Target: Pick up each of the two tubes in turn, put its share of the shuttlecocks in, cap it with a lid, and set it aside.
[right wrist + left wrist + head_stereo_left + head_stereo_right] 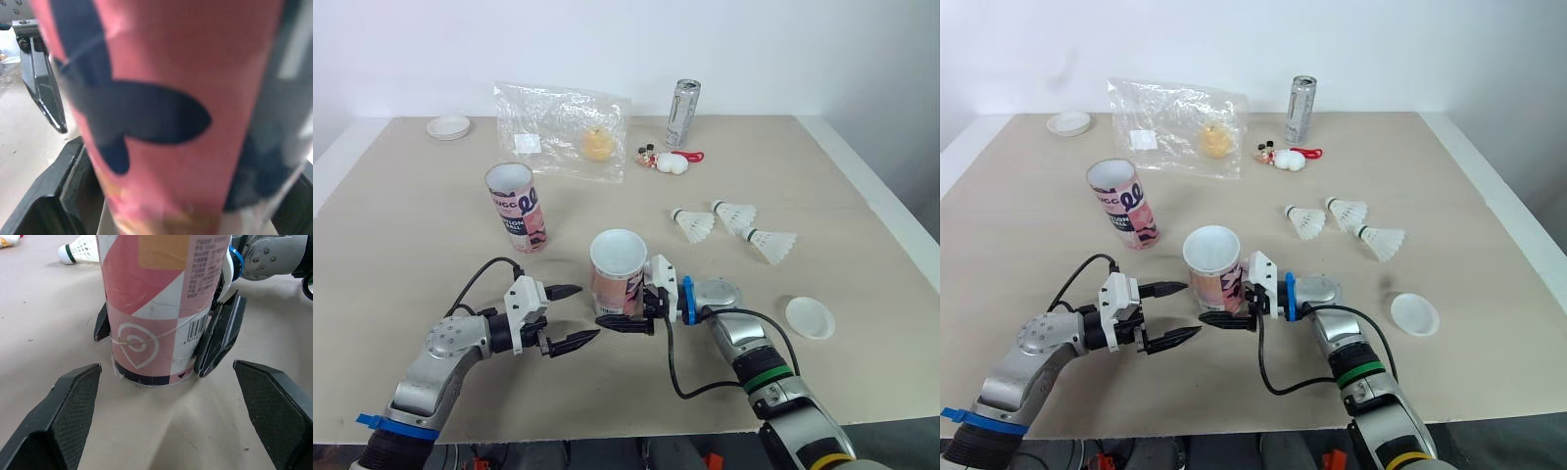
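Right gripper (625, 319) pinches the near tube (617, 269) at its base, likely steadying it upright for filling. Left gripper (579, 313) spread just left, apart. Shuttlecocks (734, 230) lie far right.

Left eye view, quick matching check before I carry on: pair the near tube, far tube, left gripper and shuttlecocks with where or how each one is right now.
Things:
1. near tube
2. far tube
3. left gripper
4. shuttlecocks

States:
A. lying on the table, on the robot's right
B. open, just short of the near tube
C. gripped low down by the right gripper
D. standing upright alone, open-topped

Pairs: 1-C, 2-D, 3-B, 4-A.
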Controlling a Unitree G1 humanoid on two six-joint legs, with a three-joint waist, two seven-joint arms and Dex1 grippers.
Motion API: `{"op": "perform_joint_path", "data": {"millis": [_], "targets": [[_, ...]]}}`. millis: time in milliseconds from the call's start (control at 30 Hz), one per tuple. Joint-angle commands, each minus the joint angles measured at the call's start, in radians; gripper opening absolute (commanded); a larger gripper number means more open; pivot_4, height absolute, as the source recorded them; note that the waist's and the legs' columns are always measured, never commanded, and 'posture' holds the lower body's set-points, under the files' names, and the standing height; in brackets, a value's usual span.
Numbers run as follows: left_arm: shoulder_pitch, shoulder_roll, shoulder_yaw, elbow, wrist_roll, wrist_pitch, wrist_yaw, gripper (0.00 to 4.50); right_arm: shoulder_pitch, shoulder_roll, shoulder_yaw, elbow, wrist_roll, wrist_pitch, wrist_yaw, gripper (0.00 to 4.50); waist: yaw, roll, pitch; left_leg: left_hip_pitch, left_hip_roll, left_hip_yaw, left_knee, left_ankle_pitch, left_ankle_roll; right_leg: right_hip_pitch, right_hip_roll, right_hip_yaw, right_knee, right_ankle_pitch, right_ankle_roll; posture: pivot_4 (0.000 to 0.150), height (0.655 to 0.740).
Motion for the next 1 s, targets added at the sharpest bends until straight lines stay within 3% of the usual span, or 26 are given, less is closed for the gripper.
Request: {"op": "perform_joint_path", "data": {"millis": [33,600,667,1000], "targets": [[0.006,0.003,0.000,-0.034,-0.007,-0.016,-0.008,4.50,-0.021,0.026,0.012,0.015,-0.007,-0.025,0.000,4.42,0.000,0.000,0.000,0.000,0.000,0.000,0.000,0.000,0.000,0.000,0.000,0.000,0.000,0.000,0.000,0.150,0.7400],[-0.007,0.001,-0.001,-0.008,0.008,-0.027,-0.003,4.50,-0.004,0.005,0.006,0.007,-0.022,-0.050,-0.011,4.42,0.000,0.000,0.000,0.000,0.000,0.000,0.000,0.000,0.000,0.000,0.000,0.000,0.000,0.000,0.000,0.150,0.7400],[-0.009,0.000,-0.002,-0.005,0.010,-0.028,-0.004,4.50,0.001,0.002,0.006,0.006,-0.022,-0.051,-0.012,3.94,0.000,0.000,0.000,0.000,0.000,0.000,0.000,0.000,0.000,0.000,0.000,0.000,0.000,0.000,0.000,0.150,0.7400],[-0.019,0.004,0.002,0.008,0.014,-0.030,-0.009,4.50,0.020,-0.006,-0.003,-0.031,-0.007,-0.024,-0.034,3.94,0.000,0.000,0.000,0.000,0.000,0.000,0.001,0.000,0.000,0.001,0.000,0.000,0.000,0.000,0.000,0.150,0.7400]]}}
